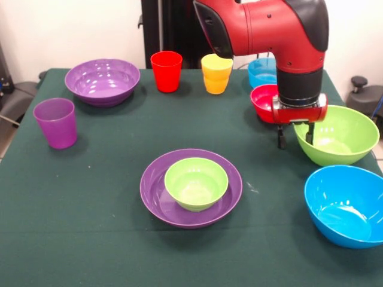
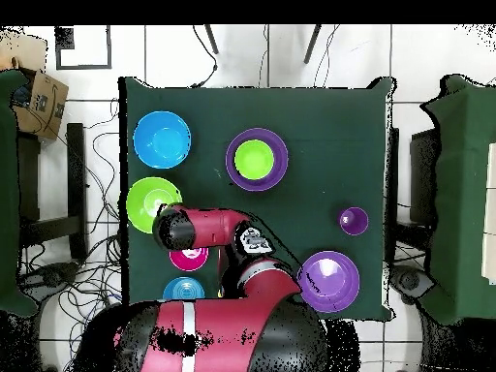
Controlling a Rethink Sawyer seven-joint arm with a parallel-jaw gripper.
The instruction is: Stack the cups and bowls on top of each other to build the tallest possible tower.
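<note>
The gripper [image 1: 295, 136], its fingers apart and empty, is down astride the rim of the large lime green bowl [image 1: 337, 135]. A rim grasp is still to come; next, closure is called for, then a carry to the purple bowl [image 1: 191, 188]

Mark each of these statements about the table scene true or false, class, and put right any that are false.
1. A small green bowl sits inside a purple bowl near the middle of the table. True.
2. The purple cup is stacked on the red cup. False: both stand apart on the cloth, the purple one alone at the table's side.
3. The gripper hangs open at the rim of the large lime green bowl. True.
4. The large blue bowl holds the yellow-orange cup. False: that bowl is empty, and the cup stands beside the red cup.
</note>
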